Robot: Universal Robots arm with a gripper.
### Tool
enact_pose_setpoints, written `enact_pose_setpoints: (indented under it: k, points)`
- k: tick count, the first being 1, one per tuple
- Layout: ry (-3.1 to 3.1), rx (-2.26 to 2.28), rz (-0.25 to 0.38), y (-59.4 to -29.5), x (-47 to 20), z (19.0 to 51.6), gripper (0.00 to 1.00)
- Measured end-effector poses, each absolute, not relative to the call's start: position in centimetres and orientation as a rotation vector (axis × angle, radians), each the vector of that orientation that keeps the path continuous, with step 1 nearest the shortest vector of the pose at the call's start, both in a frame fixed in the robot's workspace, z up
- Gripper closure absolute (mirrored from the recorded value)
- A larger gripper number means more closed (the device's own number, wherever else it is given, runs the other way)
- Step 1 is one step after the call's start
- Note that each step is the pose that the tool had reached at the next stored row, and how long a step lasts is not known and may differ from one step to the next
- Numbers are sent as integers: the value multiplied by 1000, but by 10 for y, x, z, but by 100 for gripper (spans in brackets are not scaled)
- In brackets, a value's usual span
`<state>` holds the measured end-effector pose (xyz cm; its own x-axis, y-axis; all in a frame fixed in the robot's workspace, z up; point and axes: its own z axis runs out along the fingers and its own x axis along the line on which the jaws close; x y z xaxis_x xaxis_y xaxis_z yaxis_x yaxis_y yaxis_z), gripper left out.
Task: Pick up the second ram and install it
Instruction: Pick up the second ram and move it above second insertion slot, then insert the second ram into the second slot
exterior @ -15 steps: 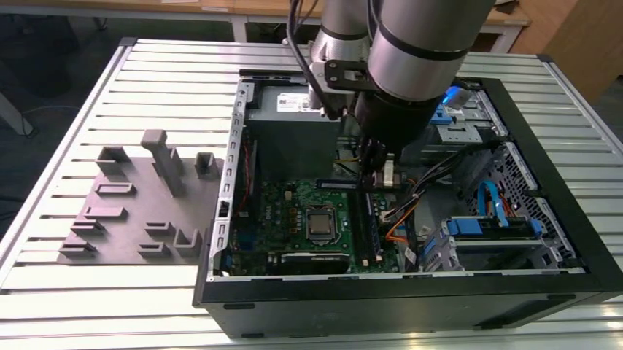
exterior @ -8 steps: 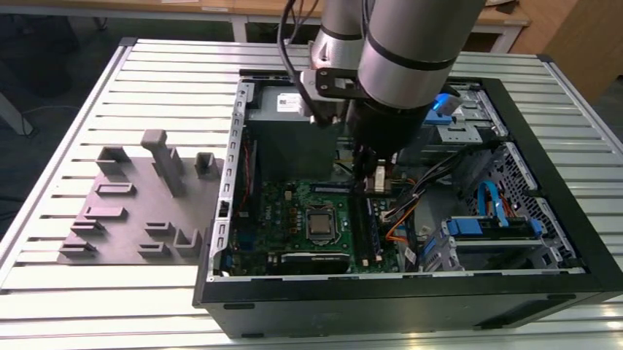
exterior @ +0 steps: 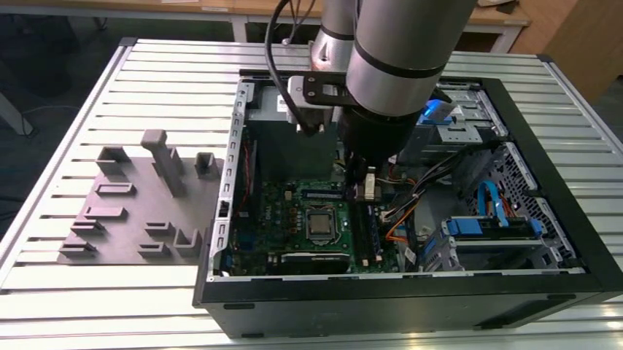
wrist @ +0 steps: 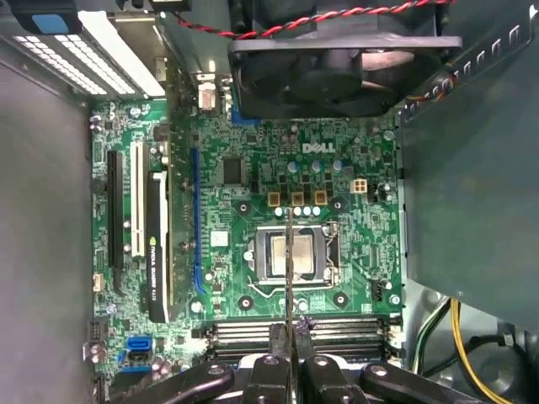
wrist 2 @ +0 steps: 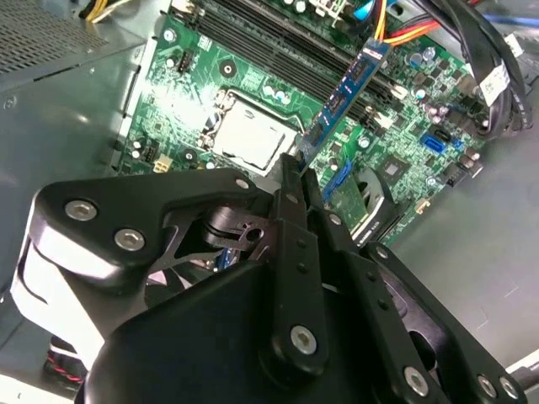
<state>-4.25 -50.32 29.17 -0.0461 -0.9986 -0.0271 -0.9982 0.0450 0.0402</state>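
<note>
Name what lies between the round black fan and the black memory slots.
The square silver processor socket, in the first wrist view; the claw holds a thin memory stick over it.

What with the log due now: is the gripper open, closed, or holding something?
The gripper: closed on the memory stick, held over the motherboard.

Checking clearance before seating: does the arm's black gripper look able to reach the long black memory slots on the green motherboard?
Probably yes. The black gripper, shut on the thin flat memory stick, hangs above the long black memory slots; nothing appears to lie across them in the first wrist view.
</note>
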Motion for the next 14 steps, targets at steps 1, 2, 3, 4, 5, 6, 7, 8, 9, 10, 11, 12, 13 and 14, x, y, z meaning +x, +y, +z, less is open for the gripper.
enact_pose_setpoints:
  k: [1, 2, 3, 4, 5, 6, 7, 8, 9, 10, 11, 12, 13, 14]
  points:
    - [-2265, 2164, -75, -503, -42, 292, 86]
    - [-2265, 2164, -75, -503, -42, 292, 86]
    - [-2265, 2164, -75, -503, -42, 292, 86]
    - [-2265, 2164, -75, -503, -42, 292, 86]
    - [-2265, 2164, -75, -503, -42, 292, 86]
    - [-2265, 2164, -75, -503, -42, 292, 86]
    - [-2265, 2164, -75, -503, -42, 292, 86]
    - [-2265, 2164, -75, -503, -42, 292, 86]
    - [-2265, 2164, -75, -503, -42, 292, 86]
    - [-2265, 2164, -75, -503, -42, 292, 86]
    - [-2265, 2164, -75, -503, -42, 292, 86]
    - [-2265, 2164, -75, -503, -42, 292, 86]
    - [-2265, 2164, -75, -503, -42, 292, 86]
    - [-2265, 2164, -75, -503, -42, 292, 86]
